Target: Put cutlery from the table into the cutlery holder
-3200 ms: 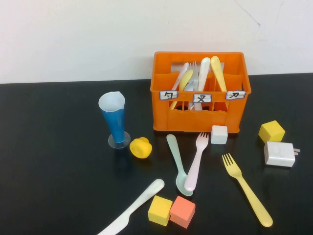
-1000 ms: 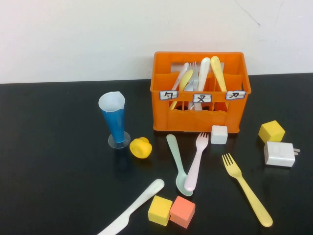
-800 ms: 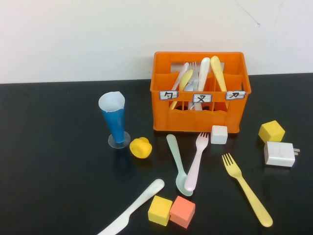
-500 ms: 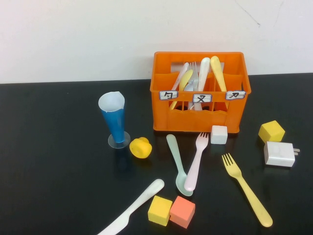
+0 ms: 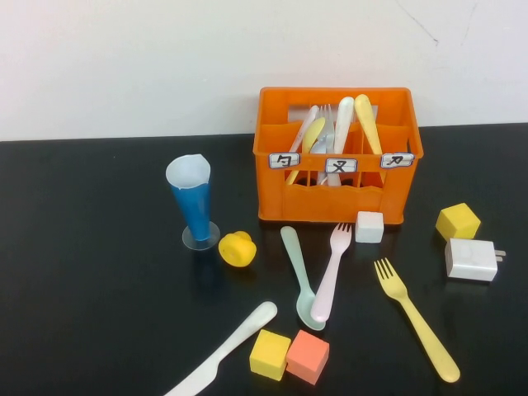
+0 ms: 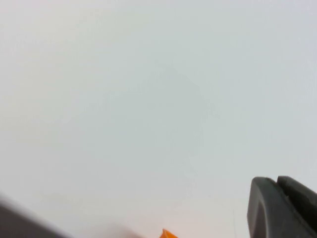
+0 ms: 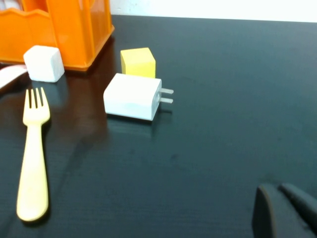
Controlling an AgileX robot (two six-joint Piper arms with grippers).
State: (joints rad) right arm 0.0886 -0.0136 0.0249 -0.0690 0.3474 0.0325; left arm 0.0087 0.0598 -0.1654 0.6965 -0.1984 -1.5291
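On the black table [image 5: 82, 289] lie a cream-white knife [image 5: 223, 351] at the front, a mint spoon [image 5: 297, 268] crossing a pink fork [image 5: 332, 272], and a yellow fork [image 5: 417, 320] to the right. The orange cutlery holder [image 5: 272, 186] stands at the back with several utensils upright in it. Neither arm shows in the high view. My left gripper [image 6: 276, 182] is shut and empty, facing the white wall, with an orange corner of the holder [image 6: 167, 234] at the frame edge. My right gripper [image 7: 277, 191] is shut and empty, low over the table, apart from the yellow fork [image 7: 32, 158].
A blue cone cup [image 5: 194, 206] and a yellow round piece [image 5: 238, 248] stand left of the holder. A yellow cube [image 5: 270, 354] and an orange cube [image 5: 308, 356] lie by the knife. A white cube [image 5: 370, 226], another yellow cube [image 5: 458, 221] and a white charger [image 5: 472, 259] lie right.
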